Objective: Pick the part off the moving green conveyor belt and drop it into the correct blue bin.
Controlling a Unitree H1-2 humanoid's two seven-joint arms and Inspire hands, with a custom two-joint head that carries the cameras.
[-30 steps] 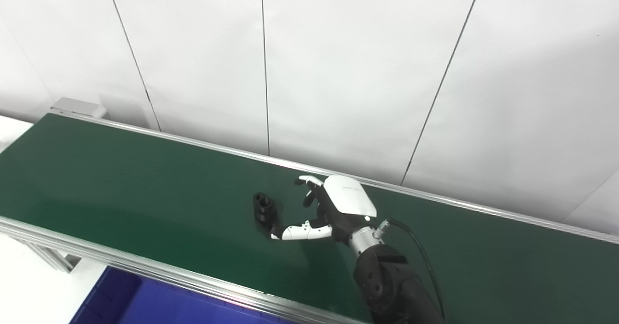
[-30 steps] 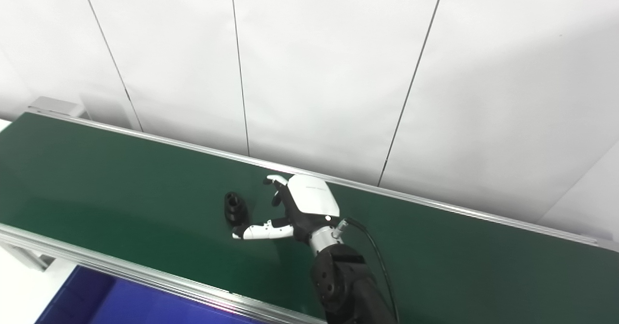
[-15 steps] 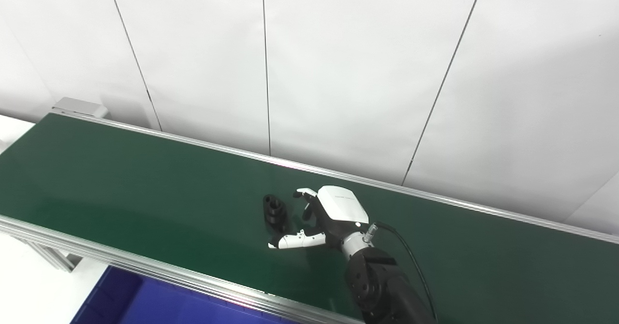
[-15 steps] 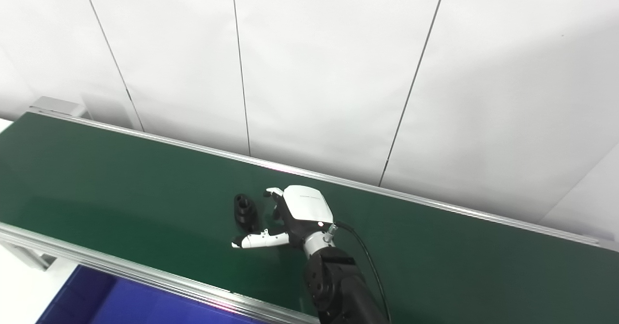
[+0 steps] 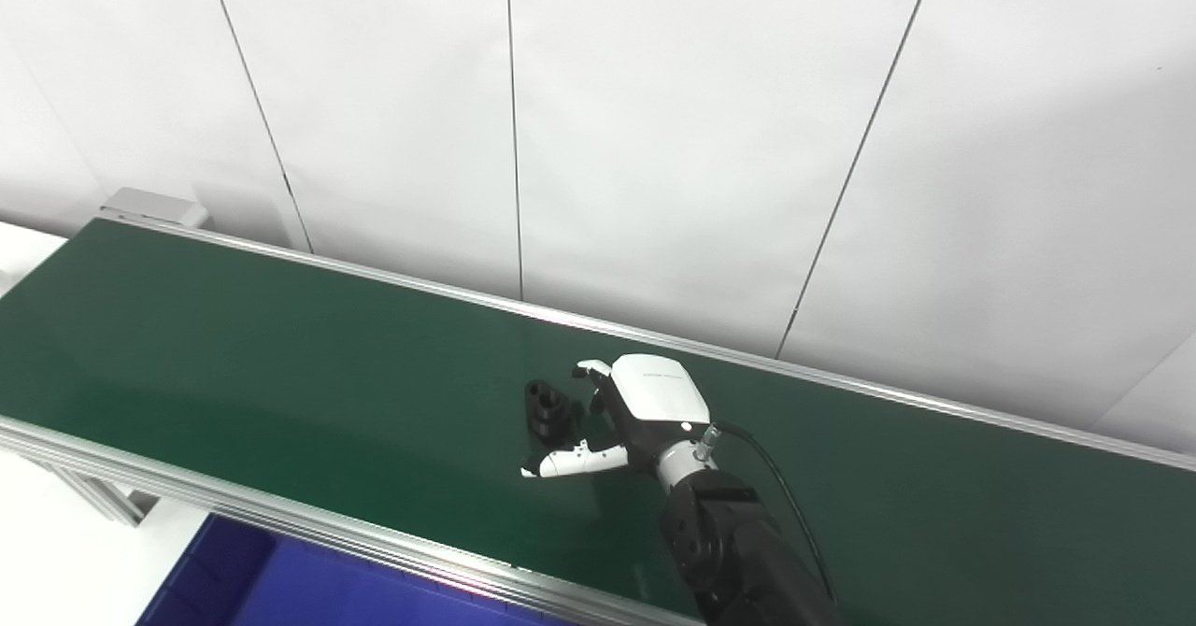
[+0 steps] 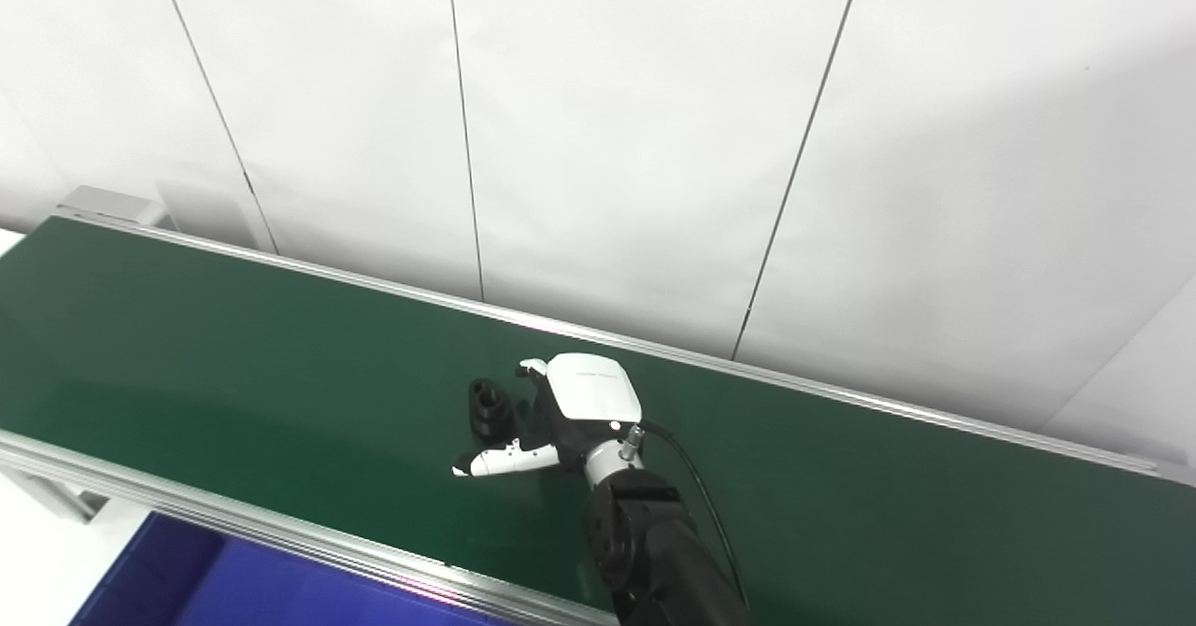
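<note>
A small black part (image 5: 548, 408), a short cylinder on a wider base, rides on the green conveyor belt (image 5: 234, 346) near its middle. My right hand (image 5: 637, 405) rests low over the belt just to the right of the part. It is open, with the thumb stretched out in front of the part and the fingers curved behind it. The part sits in the gap between thumb and fingers, close to the palm; I cannot tell whether it touches them. My left hand is out of view.
A blue bin (image 5: 280, 589) lies below the belt's near aluminium rail (image 5: 280, 519) at the bottom left. A white panelled wall (image 5: 654, 140) stands right behind the belt's far rail. A black cable (image 5: 775, 476) loops off the wrist.
The part has travelled right along the belt and now sits between the thumb and fingers. The right hand has shifted slightly left and toward me, staying open.
</note>
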